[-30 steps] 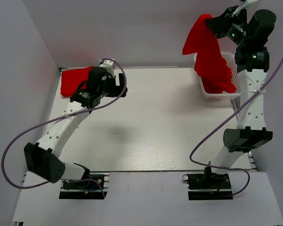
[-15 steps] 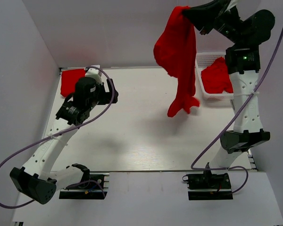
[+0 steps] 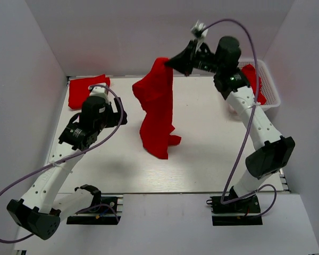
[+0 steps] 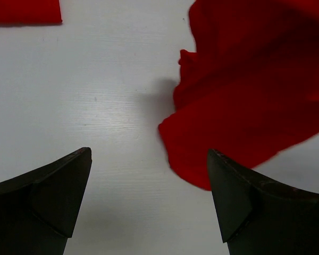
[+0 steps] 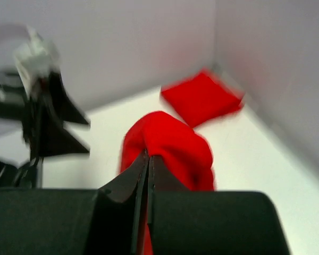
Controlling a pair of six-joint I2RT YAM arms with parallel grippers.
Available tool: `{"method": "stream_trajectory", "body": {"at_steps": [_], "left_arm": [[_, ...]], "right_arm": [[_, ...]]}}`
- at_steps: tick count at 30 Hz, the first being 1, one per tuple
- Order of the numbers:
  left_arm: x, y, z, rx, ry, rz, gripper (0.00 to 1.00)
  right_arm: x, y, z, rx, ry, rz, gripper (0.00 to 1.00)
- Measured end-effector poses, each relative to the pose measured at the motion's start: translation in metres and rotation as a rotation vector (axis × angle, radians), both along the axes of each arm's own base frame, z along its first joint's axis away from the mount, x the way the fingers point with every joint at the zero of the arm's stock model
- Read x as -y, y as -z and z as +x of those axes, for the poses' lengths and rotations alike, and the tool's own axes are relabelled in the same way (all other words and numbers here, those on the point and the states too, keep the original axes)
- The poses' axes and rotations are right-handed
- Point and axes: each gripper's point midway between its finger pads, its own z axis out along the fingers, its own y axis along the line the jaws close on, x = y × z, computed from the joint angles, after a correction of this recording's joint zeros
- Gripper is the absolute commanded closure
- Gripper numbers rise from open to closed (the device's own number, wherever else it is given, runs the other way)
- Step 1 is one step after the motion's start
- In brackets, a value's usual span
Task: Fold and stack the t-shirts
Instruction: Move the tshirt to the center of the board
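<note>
My right gripper is shut on the top of a bright red t-shirt, which hangs in a long bunch over the middle of the table; its lower end is at or just above the surface. In the right wrist view the fingers pinch a fold of this t-shirt. My left gripper stands open and empty, left of the hanging cloth. In its own view the left gripper is over bare table, with the t-shirt ahead to the right. A folded t-shirt lies at the back left corner.
A white lattice basket stands at the back right with another red t-shirt in it, partly behind my right arm. Walls close the table at the back and both sides. The folded t-shirt shows blurred in the right wrist view.
My right arm has swung left from above the basket, carrying the t-shirt out over the table's middle. My left arm has drawn back from the folded t-shirt toward the front left.
</note>
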Motion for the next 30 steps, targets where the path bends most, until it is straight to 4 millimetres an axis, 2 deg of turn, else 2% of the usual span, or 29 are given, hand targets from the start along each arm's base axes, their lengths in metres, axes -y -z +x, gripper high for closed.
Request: {"method": "stream_trajectory", "body": {"at_steps": [2, 3, 4, 9, 11, 12, 13, 14, 15, 17, 20, 22, 26, 28, 30], "left_arm": [[-0.003, 0.006, -0.004, -0.02, -0.014, -0.001, 0.01], [-0.004, 0.008, -0.006, -0.029, -0.021, -0.001, 0.01], [-0.005, 0.01, -0.007, -0.036, -0.026, 0.0, 0.01], [-0.008, 0.024, -0.013, -0.08, -0.048, -0.003, 0.01], [-0.008, 0.033, -0.016, -0.111, -0.05, 0.001, 0.01], [-0.007, 0.036, -0.016, -0.125, -0.048, 0.002, 0.01], [-0.005, 0.038, -0.015, -0.134, -0.047, 0.0, 0.01], [-0.004, 0.041, -0.015, -0.144, -0.046, -0.002, 0.01], [-0.003, 0.044, -0.014, -0.154, -0.047, -0.004, 0.01], [-0.002, 0.05, -0.015, -0.173, -0.047, -0.003, 0.01], [-0.002, 0.055, -0.017, -0.195, -0.047, -0.002, 0.01], [-0.001, 0.056, -0.018, -0.201, -0.046, -0.004, 0.01], [-0.002, 0.056, -0.019, -0.205, -0.047, -0.004, 0.01], [-0.002, 0.055, -0.019, -0.208, -0.048, -0.003, 0.01], [-0.003, 0.051, -0.02, -0.207, -0.049, -0.004, 0.01]], "right_arm": [[-0.006, 0.055, -0.005, -0.083, 0.001, -0.071, 1.0], [-0.009, 0.097, -0.012, -0.147, 0.005, -0.121, 1.0], [-0.009, 0.115, -0.016, -0.182, 0.004, -0.144, 1.0], [-0.017, 0.251, -0.047, -0.44, 0.006, -0.311, 1.0], [-0.024, 0.296, -0.051, -0.529, 0.007, -0.382, 0.95], [-0.026, 0.315, -0.052, -0.566, 0.01, -0.415, 0.85], [-0.028, 0.332, -0.053, -0.594, 0.017, -0.445, 0.71], [-0.028, 0.35, -0.056, -0.622, 0.025, -0.482, 0.28], [-0.027, 0.363, -0.059, -0.649, 0.036, -0.513, 0.1], [-0.021, 0.383, -0.067, -0.675, 0.053, -0.568, 0.1], [-0.014, 0.384, -0.068, -0.666, 0.094, -0.6, 0.1], [-0.007, 0.365, -0.064, -0.628, 0.142, -0.592, 0.1], [0.014, 0.287, -0.059, -0.488, 0.274, -0.503, 0.1], [0.029, 0.244, -0.059, -0.42, 0.359, -0.439, 0.1], [0.047, 0.21, -0.057, -0.368, 0.47, -0.381, 0.1]]}}
